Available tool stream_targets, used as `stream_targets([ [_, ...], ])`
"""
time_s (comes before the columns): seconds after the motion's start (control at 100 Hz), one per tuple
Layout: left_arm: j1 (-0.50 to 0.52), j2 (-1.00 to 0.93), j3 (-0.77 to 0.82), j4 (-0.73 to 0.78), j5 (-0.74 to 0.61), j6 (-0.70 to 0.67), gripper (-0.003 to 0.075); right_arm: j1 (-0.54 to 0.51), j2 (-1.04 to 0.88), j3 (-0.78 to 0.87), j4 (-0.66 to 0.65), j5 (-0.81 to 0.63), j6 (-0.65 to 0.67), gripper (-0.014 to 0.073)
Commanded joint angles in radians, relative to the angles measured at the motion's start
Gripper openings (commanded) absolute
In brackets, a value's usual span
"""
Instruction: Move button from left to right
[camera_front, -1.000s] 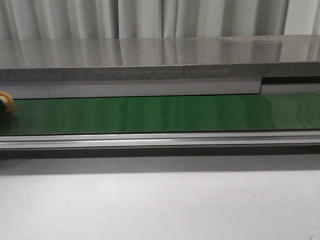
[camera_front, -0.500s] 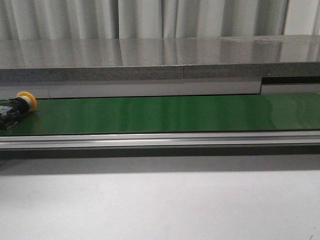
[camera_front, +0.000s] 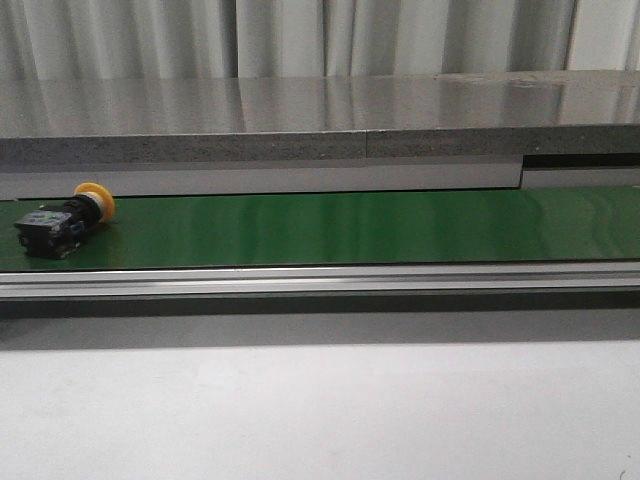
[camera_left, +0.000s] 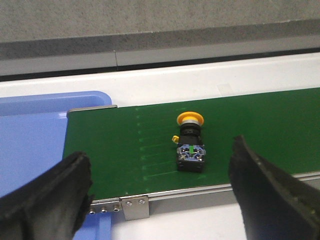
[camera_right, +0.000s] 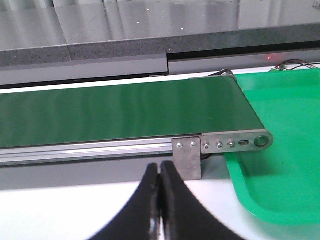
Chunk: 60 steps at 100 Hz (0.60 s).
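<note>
Front view: the button lies on its side on the green belt, near the belt's left end. Yellow cap points up and to the right, toward the back; black body sits nearer the front edge. A silver rail runs along the belt's front edge. Grey ledge behind the belt, pale curtain behind that. White tabletop in the foreground. Neither hand shows in this view.

Left wrist view: left hand wide open, holding nothing; its two dark fingers stand well apart, and the button shows between them on the belt, apart from both. Cap faces away from the camera, body with small green and blue marks faces it. A blue tray sits at the belt's end, partly under it. A metal bracket with screws is fixed at the belt's front corner. Whether the fingers hang above the belt or nearer the camera than it, I cannot tell; they are blurred.

Right wrist view: right hand closed, fingertips pressed together with nothing between them. It hangs over the white tabletop, in front of the belt's right end. A green tray lies just beside that end, under the roller bracket. The button is out of this view.
</note>
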Motion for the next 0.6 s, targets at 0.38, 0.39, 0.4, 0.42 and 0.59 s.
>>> stream_targets([
  [0.38,-0.010,-0.460,0.282,-0.015,-0.205,0.004,0.0557,-0.006,-0.020,-0.015,-0.001,-0.083,-0.003,-0.0067],
  [0.39,-0.010,-0.470,0.284,-0.015,-0.205,0.004,0.0557,-0.006,-0.020,-0.015,-0.001,-0.083,-0.003,-0.0067],
  [0.4,-0.010,-0.474,0.284,-0.015,-0.205,0.004,0.0557,-0.006,-0.020,-0.015,-0.001,-0.083,-0.003,-0.0067],
  [0.42,-0.010,-0.486,0.289,-0.015,-0.209,0.004,0.0557,-0.006,-0.020,-0.015,-0.001,-0.083,-0.003,-0.0067],
  [0.59,-0.010,-0.521,0.318,-0.006,-0.249,0.004,0.0557,-0.006,-0.020,-0.015,-0.001,-0.083,-0.003,-0.0067],
])
